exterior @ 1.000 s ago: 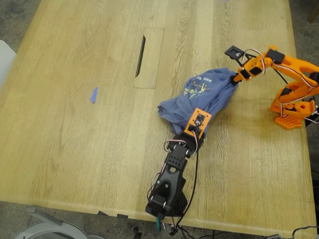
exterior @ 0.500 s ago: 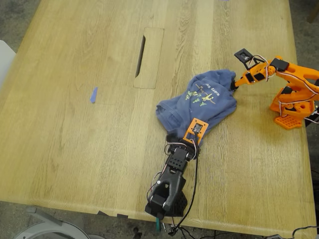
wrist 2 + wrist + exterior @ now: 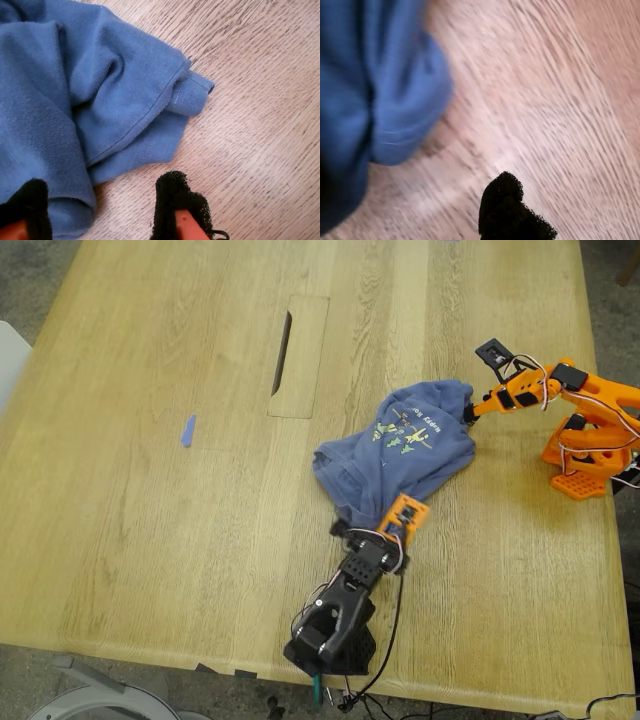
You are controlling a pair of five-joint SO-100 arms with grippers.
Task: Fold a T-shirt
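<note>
The slate-blue T-shirt [image 3: 400,445] lies bunched in a heap on the wooden table [image 3: 150,520], its green-yellow print and white lettering facing up. My second gripper [image 3: 468,418], on the orange arm, sits at the heap's edge toward the exterior view's right. In the second wrist view it [image 3: 100,205] is open, and a hemmed fold of the T-shirt [image 3: 75,100] reaches one black pad. My first gripper [image 3: 392,520], on the black arm, is at the heap's near edge. Its blurred wrist view shows one black fingertip [image 3: 502,200] over bare wood, apart from the T-shirt [image 3: 370,100].
A long cable slot [image 3: 283,352] is cut into the table beyond the shirt. A small strip of blue tape [image 3: 188,430] lies toward the exterior view's left. The orange arm's base [image 3: 585,465] stands near the exterior view's right edge, the black arm's base [image 3: 330,640] at the near edge.
The second gripper let go of the raised shirt corner and drew back toward the exterior view's right; the cloth dropped flatter. The first gripper slid off the shirt toward the table's near edge.
</note>
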